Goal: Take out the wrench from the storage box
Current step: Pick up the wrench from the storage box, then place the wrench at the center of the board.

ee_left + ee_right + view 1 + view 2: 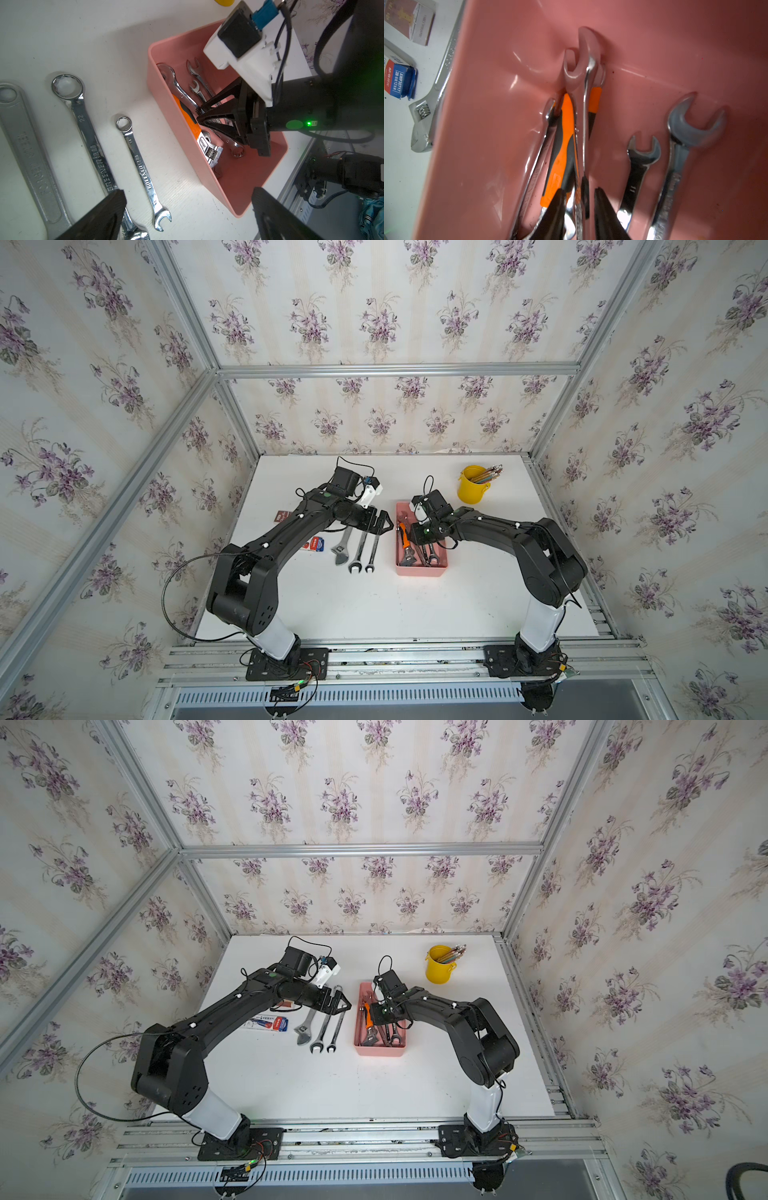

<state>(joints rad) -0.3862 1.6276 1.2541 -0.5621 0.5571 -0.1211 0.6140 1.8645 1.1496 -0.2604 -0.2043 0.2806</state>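
The pink storage box lies right of the table's middle and holds several wrenches. My right gripper is down inside it. Its narrowly open fingers straddle the shaft of a silver wrench that stands on edge, and a thin gap shows on each side. An orange-handled adjustable wrench lies beside that shaft, and two smaller open-end wrenches lie further off. My left gripper hovers wide open and empty above the table, just left of the box.
Three wrenches lie side by side on the white table left of the box. Two small cartons sit further left, under the left arm. A yellow cup of pencils stands behind the box on the right.
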